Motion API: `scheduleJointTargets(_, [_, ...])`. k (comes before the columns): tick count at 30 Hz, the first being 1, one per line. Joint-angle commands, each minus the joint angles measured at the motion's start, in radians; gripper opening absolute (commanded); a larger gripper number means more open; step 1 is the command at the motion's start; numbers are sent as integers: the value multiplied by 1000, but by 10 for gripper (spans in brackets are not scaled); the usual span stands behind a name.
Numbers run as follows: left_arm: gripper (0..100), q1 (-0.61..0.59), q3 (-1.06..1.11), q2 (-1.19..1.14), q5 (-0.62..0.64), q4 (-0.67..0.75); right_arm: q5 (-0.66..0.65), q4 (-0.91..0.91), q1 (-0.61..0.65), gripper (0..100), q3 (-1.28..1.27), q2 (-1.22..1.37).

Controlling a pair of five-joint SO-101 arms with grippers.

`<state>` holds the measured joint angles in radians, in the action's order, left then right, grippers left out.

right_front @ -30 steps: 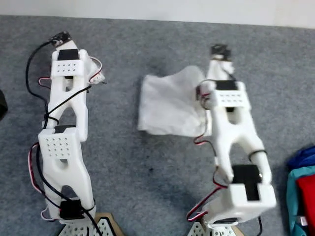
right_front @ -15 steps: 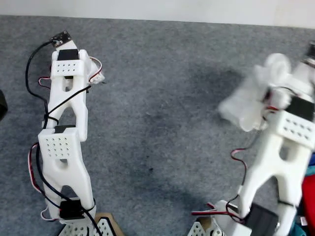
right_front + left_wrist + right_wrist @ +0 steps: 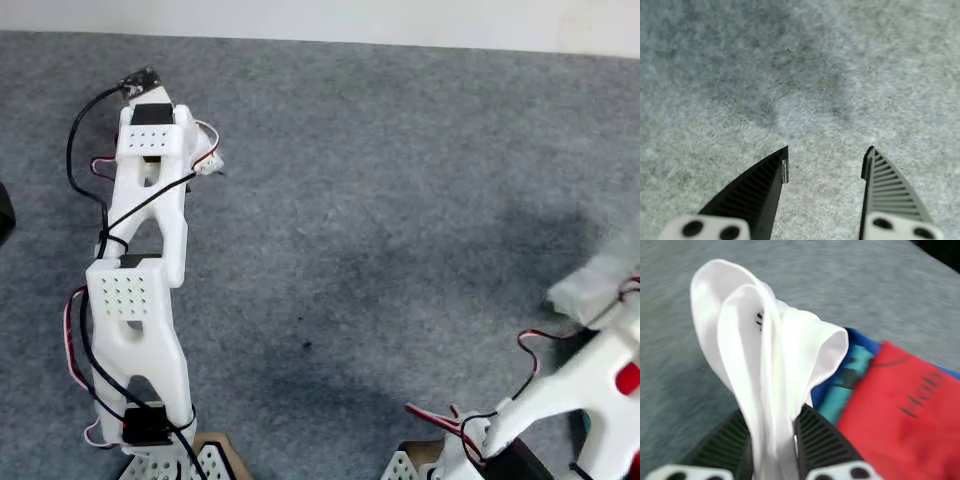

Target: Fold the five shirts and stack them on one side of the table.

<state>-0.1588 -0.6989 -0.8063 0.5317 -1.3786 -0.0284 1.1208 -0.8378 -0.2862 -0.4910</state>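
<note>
White shirt is pinched between the right gripper fingers, which are clamped on its bunched folds. The cloth rises loosely past the fingertips and is not laid flat. Just beyond the fingertips, to one side and lower down, lies the pile: a red shirt on top, a teal shirt edge beneath it, and a blue shirt edge farthest out. In the high view the white shirt hangs at the table's edge, by the right arm.

Three coloured shirts look folded and stacked, and the white one seems about to join them, so the task appears well past halfway. Whether a fifth shirt lies hidden in the pile cannot be told. What is left, at the least, is setting the white shirt on the stack without spoiling its fold.

Farther off, the left gripper has its fingers spread apart over bare grey felt, with nothing between them.
</note>
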Motion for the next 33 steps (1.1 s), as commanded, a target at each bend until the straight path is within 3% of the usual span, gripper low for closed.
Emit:
scheduleJointTargets(1, [250, 19, -36, 18, -14, 11, -34, 1, -119, 8, 13, -51])
scheduleJointTargets(12, [250, 35, -35, 15, -15, 11, -68, -81, -357, 8, 13, -51])
scheduleJointTargets(23, [251, 35, -35, 15, -15, 11, -330, -87, -489, 8, -73, -50])
scheduleJointTargets(33, [250, 35, -33, 15, -15, 11, -465, -278, -619, 8, -223, -50])
